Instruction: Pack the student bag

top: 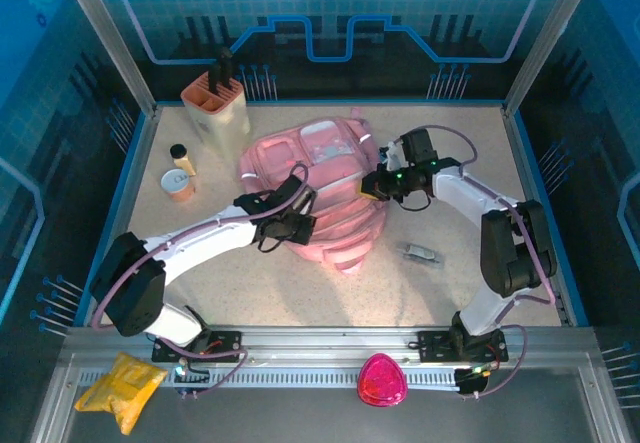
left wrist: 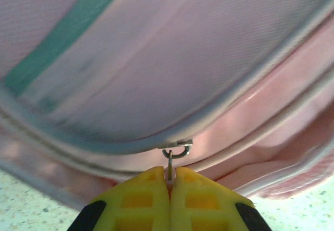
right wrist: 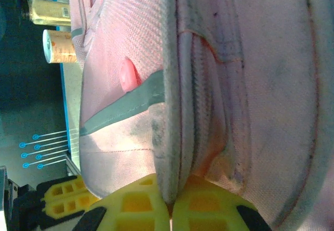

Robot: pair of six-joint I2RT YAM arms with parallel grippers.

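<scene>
Soft pink fabric backpack (top: 330,163), sketchy zip grip
Left gripper (left wrist: 169,181) pinches the tiny metal zip pull (left wrist: 175,152), right gripper (right wrist: 169,202) the seam (right wrist: 169,111); hard tug slips either.

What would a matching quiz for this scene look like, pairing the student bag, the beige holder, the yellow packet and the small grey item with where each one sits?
Things:
1. student bag
2. beige holder
3. yellow packet
4. small grey item

Places:
a. far left corner of the table
b. on the table, just right of the bag
c. middle of the table
d. left end of the near grey ledge

Pairs: 1-c, 2-a, 3-d, 4-b
</scene>
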